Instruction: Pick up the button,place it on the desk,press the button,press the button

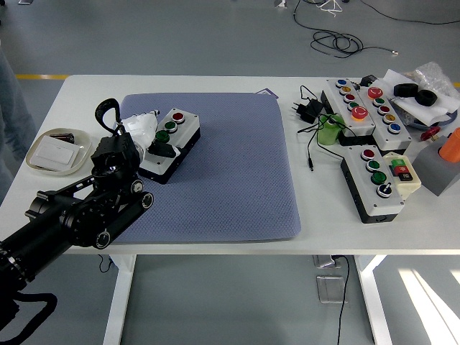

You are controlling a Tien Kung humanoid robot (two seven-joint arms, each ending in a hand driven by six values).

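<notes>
One arm in view, the left, entering from the lower left corner, its lower part cut off by the frame edge; the left hand (147, 136) is white-covered with black fingers (164, 150); the fingers reach nearly straight over the near end of the button box (170, 144), over its lowest button, which they hide; whether they press or merely touch cannot be told. The button box, one unit, grey-topped on a black base, lies on the blue mat (212, 169) directly under the fingers; two green buttons and one red button show beyond them. Left of the fingers, one shallow dish (57, 151) holds a white card and a small dark item too small to identify. Well to the right of the fingers on the tabletop (323, 208): four further button boxes (374, 183), one green cylinder, one black plug with trailing cable; beyond them, black rings on white wrapping, partly cut off at the right edge.
</notes>
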